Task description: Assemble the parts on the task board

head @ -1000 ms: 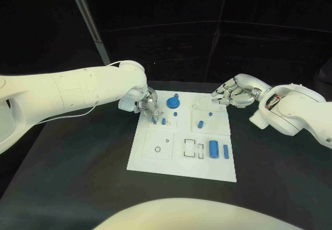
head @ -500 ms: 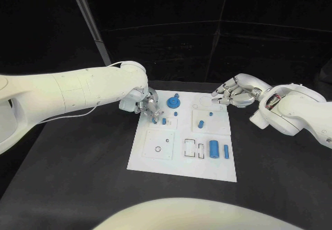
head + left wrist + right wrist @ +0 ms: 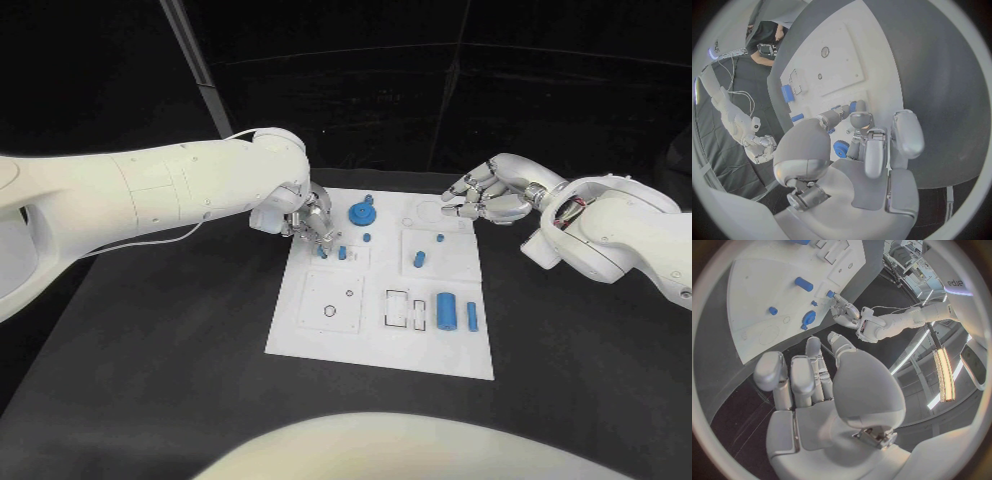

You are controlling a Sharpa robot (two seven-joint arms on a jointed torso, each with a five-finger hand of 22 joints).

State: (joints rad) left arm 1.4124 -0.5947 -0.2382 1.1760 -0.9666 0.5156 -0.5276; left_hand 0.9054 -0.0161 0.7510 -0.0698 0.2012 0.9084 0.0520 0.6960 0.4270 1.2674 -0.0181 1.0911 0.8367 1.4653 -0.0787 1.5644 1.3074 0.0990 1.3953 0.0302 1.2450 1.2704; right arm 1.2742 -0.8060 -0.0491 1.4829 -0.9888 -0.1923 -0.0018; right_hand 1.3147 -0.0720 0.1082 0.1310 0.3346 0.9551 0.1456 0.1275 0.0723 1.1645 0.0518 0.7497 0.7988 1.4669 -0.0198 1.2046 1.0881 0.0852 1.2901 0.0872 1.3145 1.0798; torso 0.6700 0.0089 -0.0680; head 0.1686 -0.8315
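Since the earlier head frames almost nothing has shifted: the left hand (image 3: 307, 222) has stayed at the board's far-left corner, its fingers (image 3: 320, 240) still at the small blue peg (image 3: 320, 251); the right hand (image 3: 488, 195) is unmoved. Near to far on the task board (image 3: 378, 345): empty outlined slots (image 3: 402, 308), a large blue cylinder (image 3: 447, 311) with a thin blue bar (image 3: 472, 317) beside it, a short blue pin (image 3: 418, 260), then the blue round knob (image 3: 361, 213) at the far edge. Left fingers are drawn close around the peg; whether they actually pinch it or only touch it I cannot tell, the tips hide the contact. Right fingers are curled in, holding nothing, above the board's far-right corner. Risk, as judged: the peg tips or jams if pressed off-axis, or a finger nudges the second peg (image 3: 342, 254) just beside it. The surface (image 3: 159, 330) is matte black; the room behind is dark.
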